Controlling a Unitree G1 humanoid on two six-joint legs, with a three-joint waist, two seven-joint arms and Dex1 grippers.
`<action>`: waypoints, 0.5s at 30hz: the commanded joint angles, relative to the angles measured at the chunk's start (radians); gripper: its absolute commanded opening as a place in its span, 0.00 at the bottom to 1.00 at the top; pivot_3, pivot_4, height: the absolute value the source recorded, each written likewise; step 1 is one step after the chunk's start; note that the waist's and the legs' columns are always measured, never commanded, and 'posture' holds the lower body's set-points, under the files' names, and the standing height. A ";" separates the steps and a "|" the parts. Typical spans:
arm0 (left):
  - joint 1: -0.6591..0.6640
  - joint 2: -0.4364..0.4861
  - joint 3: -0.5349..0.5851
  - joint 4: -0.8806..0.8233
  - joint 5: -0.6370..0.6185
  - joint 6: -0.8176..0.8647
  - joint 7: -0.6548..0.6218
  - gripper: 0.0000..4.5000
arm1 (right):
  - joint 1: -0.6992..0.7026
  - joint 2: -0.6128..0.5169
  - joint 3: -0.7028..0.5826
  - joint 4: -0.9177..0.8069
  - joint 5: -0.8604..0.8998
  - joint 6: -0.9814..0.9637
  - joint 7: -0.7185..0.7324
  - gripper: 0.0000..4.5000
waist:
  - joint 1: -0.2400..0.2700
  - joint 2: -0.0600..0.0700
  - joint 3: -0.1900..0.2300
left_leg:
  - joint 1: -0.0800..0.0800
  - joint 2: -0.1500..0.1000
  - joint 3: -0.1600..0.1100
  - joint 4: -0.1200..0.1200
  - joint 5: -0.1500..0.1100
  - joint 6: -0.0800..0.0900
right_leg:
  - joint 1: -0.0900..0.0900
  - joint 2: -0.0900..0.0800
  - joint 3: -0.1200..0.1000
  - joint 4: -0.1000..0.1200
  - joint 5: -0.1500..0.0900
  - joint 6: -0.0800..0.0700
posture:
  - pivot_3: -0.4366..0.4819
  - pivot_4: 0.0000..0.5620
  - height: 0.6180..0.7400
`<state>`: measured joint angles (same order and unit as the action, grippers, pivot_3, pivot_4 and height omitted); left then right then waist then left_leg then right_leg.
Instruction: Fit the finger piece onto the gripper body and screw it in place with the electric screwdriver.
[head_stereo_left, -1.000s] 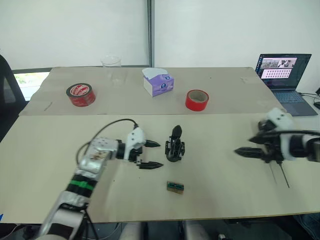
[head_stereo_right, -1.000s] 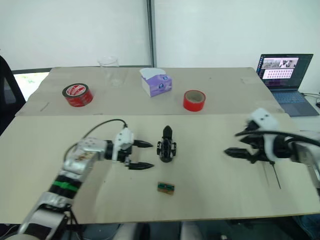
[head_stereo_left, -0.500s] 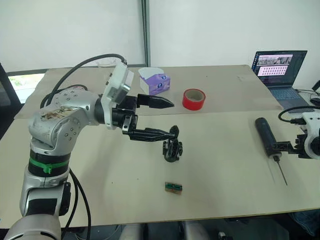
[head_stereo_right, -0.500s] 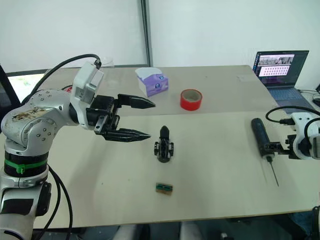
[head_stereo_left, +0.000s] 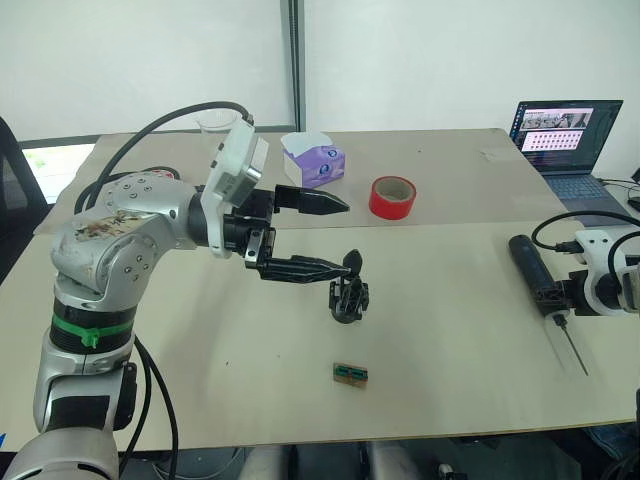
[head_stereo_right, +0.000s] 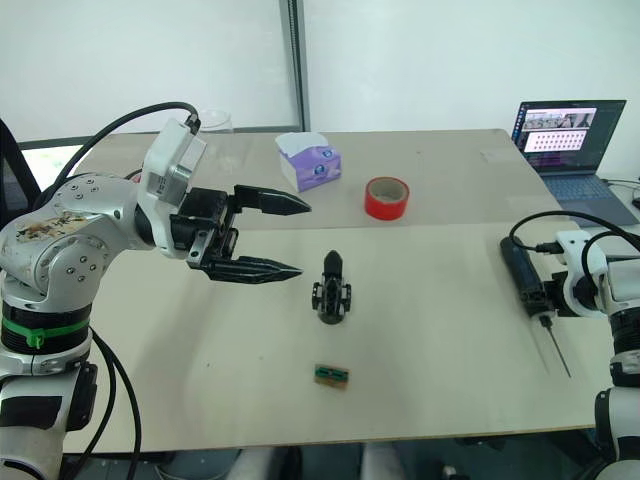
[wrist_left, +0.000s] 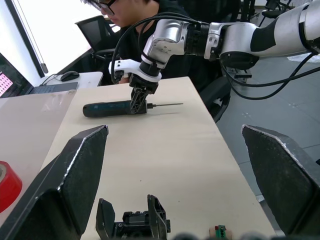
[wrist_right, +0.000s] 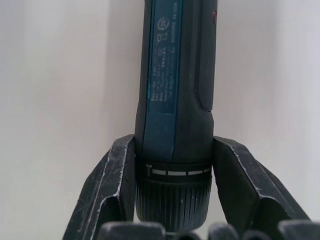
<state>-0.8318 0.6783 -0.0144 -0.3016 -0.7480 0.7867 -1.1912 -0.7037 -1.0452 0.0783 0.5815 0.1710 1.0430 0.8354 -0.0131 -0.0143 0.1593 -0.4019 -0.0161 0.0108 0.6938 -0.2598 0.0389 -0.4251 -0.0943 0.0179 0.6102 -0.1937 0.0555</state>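
Observation:
The gripper body stands mid-table, a black pointed piece rising from its top. No separate finger piece can be made out. My left gripper hovers open above the table, just left of the gripper body, fingers spread wide; the left wrist view looks down on the gripper body. The electric screwdriver lies on the table at the far right with its thin bit toward the front edge. My right gripper is shut on its collar; its fingers press both sides of the screwdriver.
A small green-brown tray lies in front of the gripper body. At the back are a red tape roll, a tissue box, a clear cup and a laptop. A person sits beyond the right side.
My left gripper rose from the table beside the gripper body. My right gripper drew back to the right and now clasps the screwdriver's collar. The camera shifted slightly.

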 joint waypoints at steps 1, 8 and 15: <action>-0.027 0.015 0.002 -0.038 -0.008 0.003 0.015 1.00 | 0.037 -0.108 0.033 -0.249 0.068 0.019 0.203 0.41 | 0.000 0.003 0.002 | 0.000 0.000 0.000 0.000 0.000 0.000 | 0.000 0.000 0.000 0.000 0.000 0.000 | 0.48 0.27 1.00; -0.021 0.029 -0.033 -0.064 0.012 -0.033 -0.008 1.00 | 0.127 -0.213 0.186 -0.504 0.029 -0.118 0.401 0.41 | -0.003 0.005 0.004 | 0.000 0.001 0.000 0.001 0.000 0.000 | 0.000 0.001 0.000 0.001 0.000 0.001 | 0.48 0.27 1.00; -0.039 0.029 -0.040 -0.045 0.006 -0.042 -0.023 1.00 | -0.027 -0.124 0.395 -0.346 -0.143 -0.200 0.499 0.86 | 0.000 0.004 0.005 | 0.000 -0.001 0.000 0.002 0.000 0.000 | 0.000 -0.001 0.000 0.001 0.000 0.001 | 0.48 0.27 1.00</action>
<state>-0.8572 0.7014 -0.0627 -0.3386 -0.7395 0.7657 -1.2040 -0.6880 -1.1646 0.4508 0.2124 0.0794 0.8702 1.2968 -0.0133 -0.0107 0.1647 -0.4018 -0.0166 0.0110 0.6956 -0.2597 0.0387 -0.4254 -0.0949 0.0183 0.6108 -0.1941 0.0563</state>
